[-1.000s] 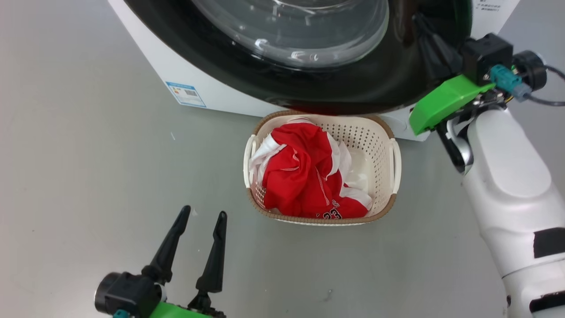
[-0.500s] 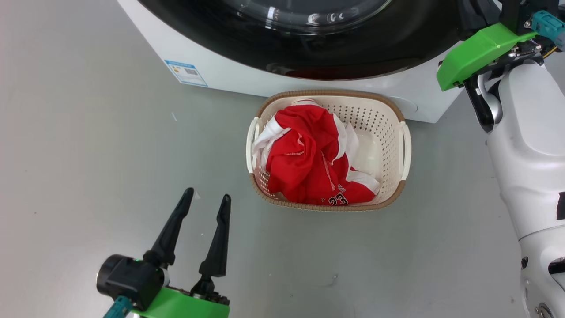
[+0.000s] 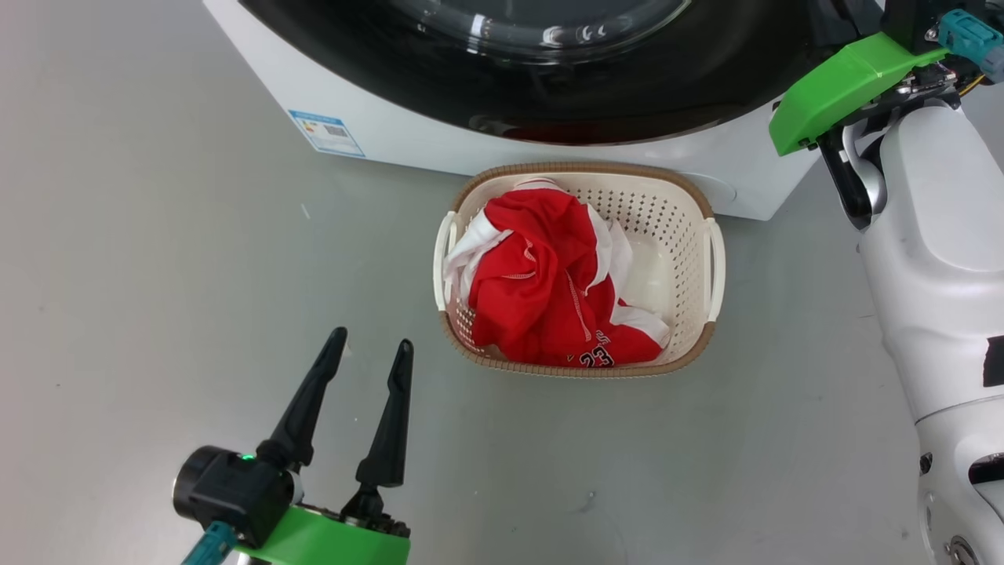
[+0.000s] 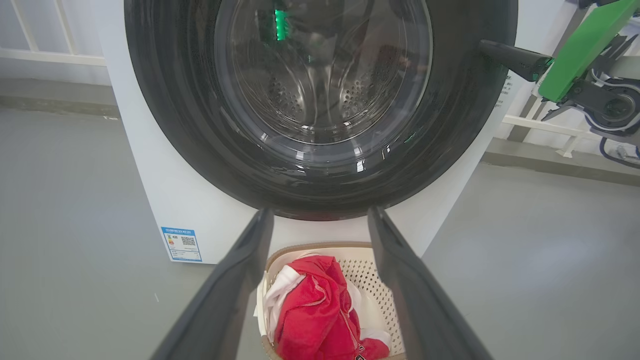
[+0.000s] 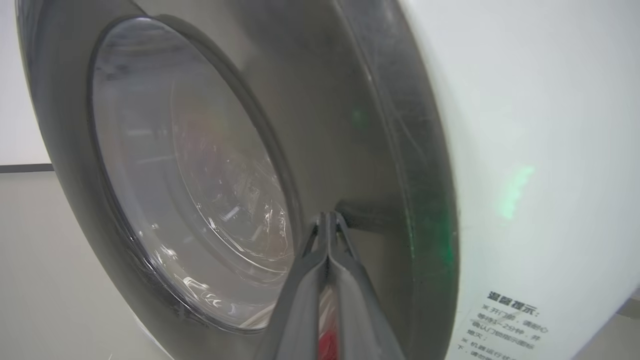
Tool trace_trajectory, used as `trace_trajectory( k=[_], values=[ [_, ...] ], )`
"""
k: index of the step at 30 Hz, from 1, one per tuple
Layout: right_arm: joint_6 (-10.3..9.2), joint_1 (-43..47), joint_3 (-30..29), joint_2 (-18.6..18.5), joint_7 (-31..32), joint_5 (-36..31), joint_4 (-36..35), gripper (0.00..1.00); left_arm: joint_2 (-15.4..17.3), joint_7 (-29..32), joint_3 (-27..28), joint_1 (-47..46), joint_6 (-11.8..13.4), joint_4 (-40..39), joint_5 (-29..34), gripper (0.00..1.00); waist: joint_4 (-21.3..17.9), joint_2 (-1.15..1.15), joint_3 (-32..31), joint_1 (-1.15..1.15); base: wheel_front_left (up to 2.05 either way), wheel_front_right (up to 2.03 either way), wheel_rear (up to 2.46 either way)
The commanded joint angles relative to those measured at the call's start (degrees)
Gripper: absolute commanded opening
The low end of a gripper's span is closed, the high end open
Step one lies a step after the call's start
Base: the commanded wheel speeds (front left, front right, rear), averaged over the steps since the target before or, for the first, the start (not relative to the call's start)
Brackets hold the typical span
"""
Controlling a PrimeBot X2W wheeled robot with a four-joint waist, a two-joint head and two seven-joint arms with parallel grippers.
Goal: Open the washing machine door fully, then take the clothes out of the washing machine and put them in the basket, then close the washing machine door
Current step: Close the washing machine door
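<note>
The washing machine (image 3: 392,133) stands at the top of the head view. Its door (image 3: 627,94), a glossy black ring around clear glass, lies against the white front. My right gripper (image 5: 327,216) is shut and empty, with its tips pressed on the black ring of the door (image 5: 325,100) near its right edge. The left wrist view shows the right gripper (image 4: 487,46) at that edge. The basket (image 3: 674,235) sits on the floor in front of the machine and holds the red and white clothes (image 3: 541,282). My left gripper (image 3: 370,345) hangs open and empty, left of the basket and nearer me.
A blue label (image 3: 325,133) marks the machine's lower left corner. My white right forearm (image 3: 941,275) rises to the right of the basket. Grey floor (image 3: 157,275) spreads to the left and front. A white railing (image 4: 50,55) runs behind the machine.
The door, which stood out over the basket's far rim a second ago, now lies in against the machine with my right gripper on it. The head view has shifted. The left gripper has stayed open.
</note>
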Motion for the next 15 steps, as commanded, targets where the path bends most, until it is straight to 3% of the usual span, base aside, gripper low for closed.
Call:
trace_trajectory(
  k=[1,7,9,10,11,12,15],
  values=[
    [-1.16,-1.57,-1.26,-0.64,0.04,0.45,-2.54,0.00,0.36,-0.69,1.87,-1.01,0.18,-1.30,-0.22,1.00,-0.42,-0.01,-0.56,0.00,0.00,0.00,0.00],
    [-1.16,2.87,0.94,0.47,0.04,3.05,-4.44,0.00,0.36,-0.69,2.17,-0.50,0.13,-1.22,-0.83,1.00,-1.60,-0.01,-2.40,0.00,0.00,0.00,0.00],
    [-1.16,4.96,2.04,0.80,0.04,3.94,-5.69,0.39,0.36,-0.69,2.35,-0.27,0.06,-1.10,-0.99,1.00,-2.19,-0.01,-3.12,0.00,0.00,0.00,0.00],
    [-1.16,6.12,2.66,0.94,0.04,4.29,-6.50,0.52,0.36,-0.69,2.42,-0.20,0.05,-1.09,-1.09,1.00,-2.48,-0.01,-3.53,0.00,0.00,0.00,0.00],
    [-1.16,7.33,3.31,1.07,0.04,4.69,-7.42,0.82,0.36,-0.69,2.49,-0.13,0.06,-1.08,-1.10,1.00,-2.78,-0.01,-3.93,0.00,0.00,0.00,0.00],
    [-1.16,8.58,4.06,1.18,0.04,5.05,-8.52,1.00,0.36,-0.69,2.60,-0.10,0.14,-1.13,-0.97,1.00,-3.09,-0.01,-4.36,0.00,0.00,0.00,0.00],
    [-1.16,12.83,6.10,1.41,0.04,6.13,-12.15,1.00,0.36,-0.69,3.48,0.12,1.20,-1.39,0.30,1.00,-4.05,-0.01,-5.77,0.00,0.00,0.00,0.00]
  ],
)
